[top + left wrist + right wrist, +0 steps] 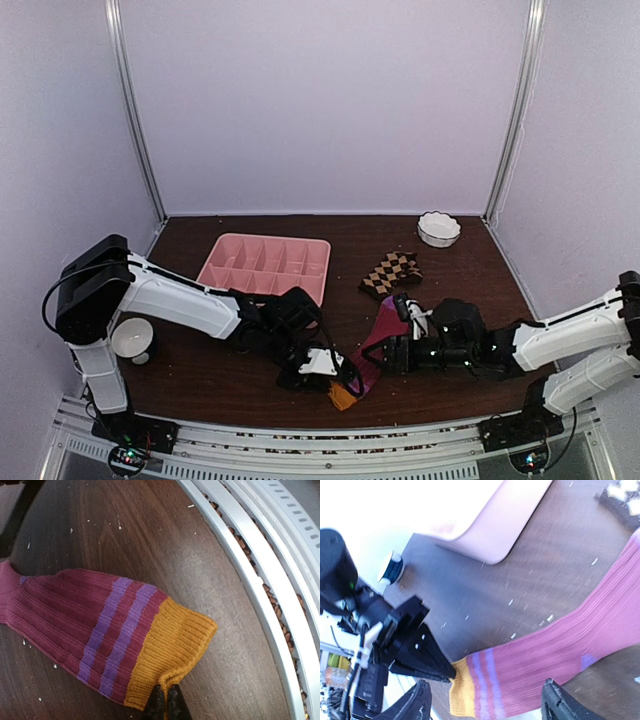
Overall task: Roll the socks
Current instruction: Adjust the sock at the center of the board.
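The magenta sock (386,325) lies flat on the table, its orange cuff (343,398) towards the near edge. In the left wrist view the sock (75,615) shows purple stripes and the cuff (170,645). My left gripper (166,702) is shut, pinching the cuff's edge. My right gripper (487,707) is open and straddles the sock (560,650) near its cuff end, with one finger (417,705) at each side. The left gripper (422,657) shows there at the cuff. The checkered sock (390,272) lies apart, behind the magenta one.
A pink divided tray (265,265) stands at the back left. A white bowl (438,228) sits at the back right, a white cup (132,340) at the left edge. A metal rail (260,580) runs along the near edge by the cuff.
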Robot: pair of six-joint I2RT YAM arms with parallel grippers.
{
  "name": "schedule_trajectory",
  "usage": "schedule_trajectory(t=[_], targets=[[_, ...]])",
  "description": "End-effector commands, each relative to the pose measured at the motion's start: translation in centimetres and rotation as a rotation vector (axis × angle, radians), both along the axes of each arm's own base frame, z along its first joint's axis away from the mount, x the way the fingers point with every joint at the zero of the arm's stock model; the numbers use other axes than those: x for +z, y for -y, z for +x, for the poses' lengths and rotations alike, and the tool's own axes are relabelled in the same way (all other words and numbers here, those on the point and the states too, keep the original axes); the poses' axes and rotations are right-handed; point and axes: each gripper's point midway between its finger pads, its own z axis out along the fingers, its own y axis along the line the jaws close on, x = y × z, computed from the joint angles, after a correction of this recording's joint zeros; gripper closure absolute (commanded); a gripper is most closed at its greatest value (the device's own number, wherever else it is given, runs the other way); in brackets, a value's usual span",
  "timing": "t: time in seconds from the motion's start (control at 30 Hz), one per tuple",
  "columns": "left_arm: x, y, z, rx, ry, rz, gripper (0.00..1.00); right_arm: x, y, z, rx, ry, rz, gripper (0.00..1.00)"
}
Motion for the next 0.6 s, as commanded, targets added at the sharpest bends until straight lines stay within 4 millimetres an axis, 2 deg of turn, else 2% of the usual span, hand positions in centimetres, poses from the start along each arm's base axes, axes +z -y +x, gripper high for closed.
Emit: schedule_trajectory(t=[0.0,0.1,0.17,0.27,0.57], targets=[[-0.3,-0.1,0.4,0.028,0.013,0.015,1.00,-0.7,3.9,3.3,-0.111,0.016,-0.153,0.27],[-0.4,-0.4,0.6,0.043,0.023,0.030,1.00,-2.1,6.7,5.9,-0.210,-0.022,-0.284,0.46],[-0.4,-0.6,0.6,0.050,0.023,0.038,1.00,-3.0,7.4,7.0,-0.223,-0.043,-0.370,0.57],[-0.4,-0.8,0.6,0.059,0.021,0.051,1.00,-3.9,6.9,8.3,-0.207,-0.059,-0.456,0.70],[-0.5,-2.8,-0.5,0.062,-0.017,0.108,1.00,-8.2,4.4,10.3,-0.130,-0.150,-0.608,0.86]])
